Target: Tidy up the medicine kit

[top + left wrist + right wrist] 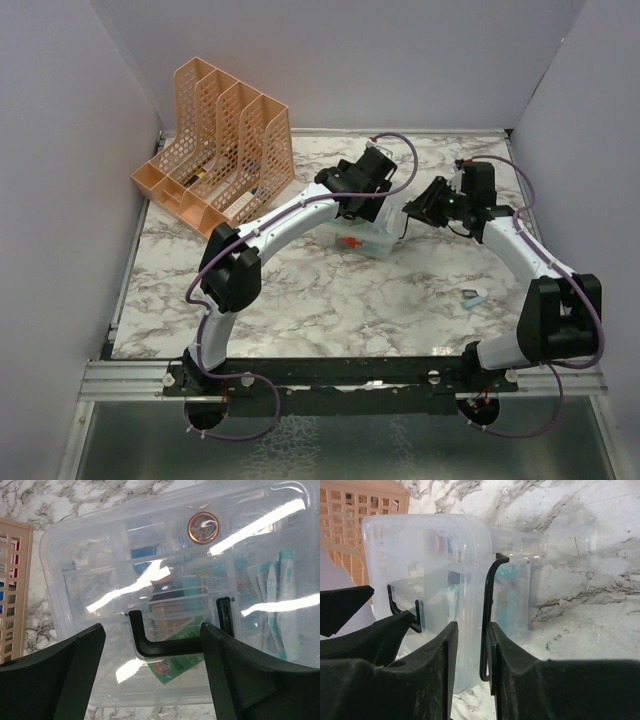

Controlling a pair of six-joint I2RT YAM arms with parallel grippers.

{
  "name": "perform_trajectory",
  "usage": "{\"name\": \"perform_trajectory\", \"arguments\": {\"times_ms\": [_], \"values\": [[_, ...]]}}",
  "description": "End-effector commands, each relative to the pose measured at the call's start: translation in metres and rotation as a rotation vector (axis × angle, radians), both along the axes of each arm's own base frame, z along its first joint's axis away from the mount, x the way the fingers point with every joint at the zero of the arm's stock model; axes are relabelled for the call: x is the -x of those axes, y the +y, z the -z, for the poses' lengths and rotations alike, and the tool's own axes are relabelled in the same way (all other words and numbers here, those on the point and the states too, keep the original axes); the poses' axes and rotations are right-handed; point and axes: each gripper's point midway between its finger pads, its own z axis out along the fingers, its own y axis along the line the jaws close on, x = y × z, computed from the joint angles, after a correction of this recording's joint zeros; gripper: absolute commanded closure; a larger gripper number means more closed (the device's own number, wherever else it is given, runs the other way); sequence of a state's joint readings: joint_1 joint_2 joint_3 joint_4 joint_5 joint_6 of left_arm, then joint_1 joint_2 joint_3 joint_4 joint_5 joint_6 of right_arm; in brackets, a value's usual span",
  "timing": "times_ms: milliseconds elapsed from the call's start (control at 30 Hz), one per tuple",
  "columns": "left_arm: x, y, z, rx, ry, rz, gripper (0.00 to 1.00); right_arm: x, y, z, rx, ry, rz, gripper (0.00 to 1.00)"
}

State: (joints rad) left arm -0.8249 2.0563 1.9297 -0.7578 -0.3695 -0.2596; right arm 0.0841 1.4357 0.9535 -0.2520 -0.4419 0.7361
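Observation:
The medicine kit (pixel 368 243) is a clear box with a red cross, lying mid-table between both arms. From the left wrist its see-through lid (pixel 165 555) shows packets inside and a black handle (pixel 165 647). My left gripper (pixel 152 672) hangs open just above the lid, one finger on each side of the handle, touching nothing; from above it (pixel 360 208) covers the kit's far side. My right gripper (pixel 418 212) is at the kit's right end. Its jaws (pixel 471 630) stand narrow, part open, with a thin black bar (pixel 487 610) between them.
An orange mesh file rack (pixel 215 150) stands at the back left, close to the kit's left side (pixel 12 590). A small pale blue and white item (pixel 474 297) lies on the marble table (pixel 330 310) near the right arm. White walls enclose the left, back and right.

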Motion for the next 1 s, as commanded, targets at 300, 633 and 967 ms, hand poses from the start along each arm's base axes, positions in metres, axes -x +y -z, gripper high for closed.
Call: {"name": "perform_trajectory", "arguments": {"times_ms": [300, 633, 967], "values": [[0.017, 0.021, 0.059, -0.142, 0.133, -0.043, 0.26, 0.0, 0.028, -0.048, 0.002, -0.068, -0.063, 0.79], [0.021, 0.023, 0.061, -0.151, 0.145, -0.041, 0.26, -0.004, 0.01, -0.046, 0.0, -0.129, 0.049, 0.26], [0.022, 0.026, 0.062, -0.163, 0.149, -0.034, 0.26, -0.002, -0.011, -0.015, -0.292, -0.117, 0.099, 0.08]]}}
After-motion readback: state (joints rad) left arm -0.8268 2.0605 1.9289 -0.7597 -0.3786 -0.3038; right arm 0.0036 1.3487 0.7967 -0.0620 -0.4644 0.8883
